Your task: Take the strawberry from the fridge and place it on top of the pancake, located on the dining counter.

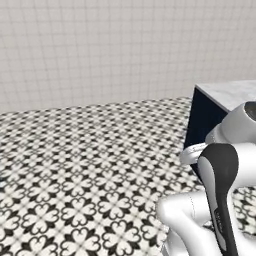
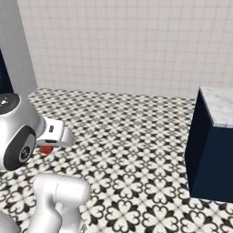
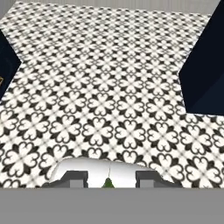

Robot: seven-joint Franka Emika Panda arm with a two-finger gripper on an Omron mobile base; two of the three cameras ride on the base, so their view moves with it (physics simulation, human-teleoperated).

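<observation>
The patterned floor (image 1: 75, 165) is being seen across all views. The bench (image 2: 218, 109), marble-topped on a navy base, is being cut off at the frame edge. The gripper (image 2: 45, 146) is being held partly closed over the floor; the strawberry (image 2: 46, 149) is being gripped, mostly hidden by the hand, only a red sliver showing.

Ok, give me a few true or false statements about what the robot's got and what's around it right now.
1. The hand grips the strawberry. True.
2. The floor is plain wood. False: it is black and white patterned tile.
3. The dining counter has a marble top on a navy base. True.
4. The strawberry lies on the dining counter. False: it is at the hand, over the floor, well to the left of the counter in the right base view.
5. The back wall is navy. False: it is pale tile.
</observation>
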